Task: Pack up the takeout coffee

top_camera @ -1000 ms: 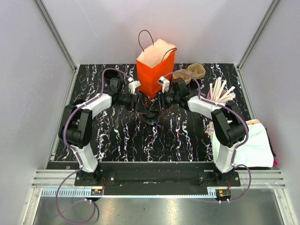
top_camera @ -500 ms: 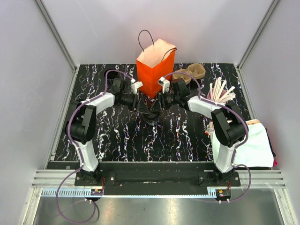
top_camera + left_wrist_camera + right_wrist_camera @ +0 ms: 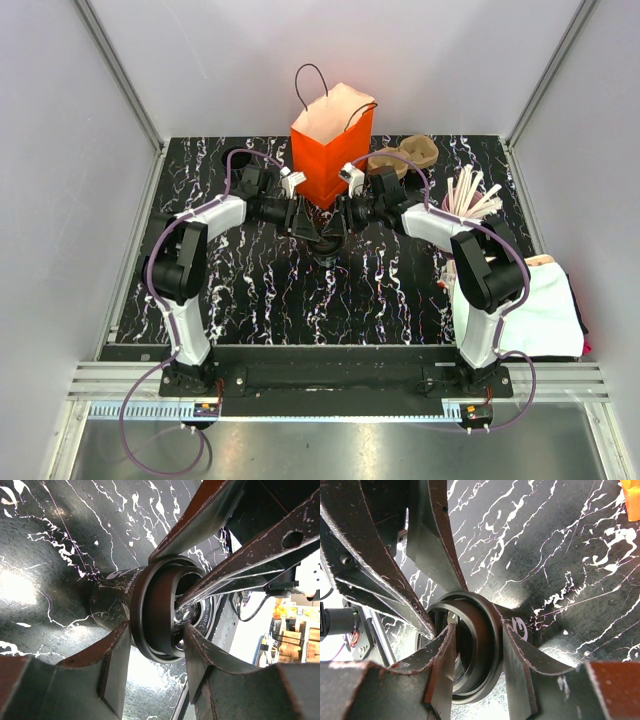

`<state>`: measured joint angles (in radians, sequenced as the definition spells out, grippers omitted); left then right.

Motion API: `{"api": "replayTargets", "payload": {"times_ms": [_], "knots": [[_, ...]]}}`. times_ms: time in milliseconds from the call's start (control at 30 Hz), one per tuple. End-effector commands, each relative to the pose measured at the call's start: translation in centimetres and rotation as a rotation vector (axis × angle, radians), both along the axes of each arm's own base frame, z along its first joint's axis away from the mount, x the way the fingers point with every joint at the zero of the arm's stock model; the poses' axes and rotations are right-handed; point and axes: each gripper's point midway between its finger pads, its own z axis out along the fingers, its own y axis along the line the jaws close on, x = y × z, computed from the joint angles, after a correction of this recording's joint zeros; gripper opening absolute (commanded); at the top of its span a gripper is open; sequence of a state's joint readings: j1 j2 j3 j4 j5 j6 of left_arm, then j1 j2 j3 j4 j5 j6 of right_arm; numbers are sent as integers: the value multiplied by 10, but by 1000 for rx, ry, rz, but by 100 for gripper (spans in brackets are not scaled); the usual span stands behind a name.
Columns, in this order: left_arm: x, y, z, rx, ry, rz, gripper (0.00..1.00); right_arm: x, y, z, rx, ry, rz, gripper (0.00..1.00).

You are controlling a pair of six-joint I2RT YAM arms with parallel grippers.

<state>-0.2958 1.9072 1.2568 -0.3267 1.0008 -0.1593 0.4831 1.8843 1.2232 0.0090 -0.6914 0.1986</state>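
A: Where did we see the takeout coffee?
B: In the middle of the top view, just below the orange bag.
A: What held it?
B: We saw the left tool and the right tool both pinching its lid.

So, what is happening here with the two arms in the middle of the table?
Both arms meet at the takeout coffee, which appears to stand on the table just in front of the orange paper bag. The right gripper has its fingers closed on the rim of the cup's lid. The left gripper grips the same lid from the other side. The cup is not yet in the bag.
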Motion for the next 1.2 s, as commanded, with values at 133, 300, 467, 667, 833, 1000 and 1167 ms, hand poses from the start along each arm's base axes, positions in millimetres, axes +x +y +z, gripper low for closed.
{"api": "replayTargets", "payload": {"times_ms": [133, 300, 467, 667, 833, 1000, 1167], "knots": [[7, -5, -44, 112, -18, 10, 31, -1, 25, 38, 89, -48, 80, 14], [6, -3, -47, 122, -11, 14, 24, 4, 29, 62, 120, -76, 90, 40], [6, -3, -46, 125, -15, 18, 21, 3, 27, 77, 126, -56, 86, 55], [7, -7, -39, 109, -16, 16, 21, 6, 24, 72, 108, -46, 63, 59], [5, -10, -34, 99, -24, 12, 24, 5, 16, 68, 75, -84, 77, 60], [4, -8, -31, 93, -46, 5, 37, -1, -10, 81, -54, -258, 126, 66], [6, -8, -29, 92, -58, 5, 46, 4, -59, 89, -204, -429, 86, 69]]}}
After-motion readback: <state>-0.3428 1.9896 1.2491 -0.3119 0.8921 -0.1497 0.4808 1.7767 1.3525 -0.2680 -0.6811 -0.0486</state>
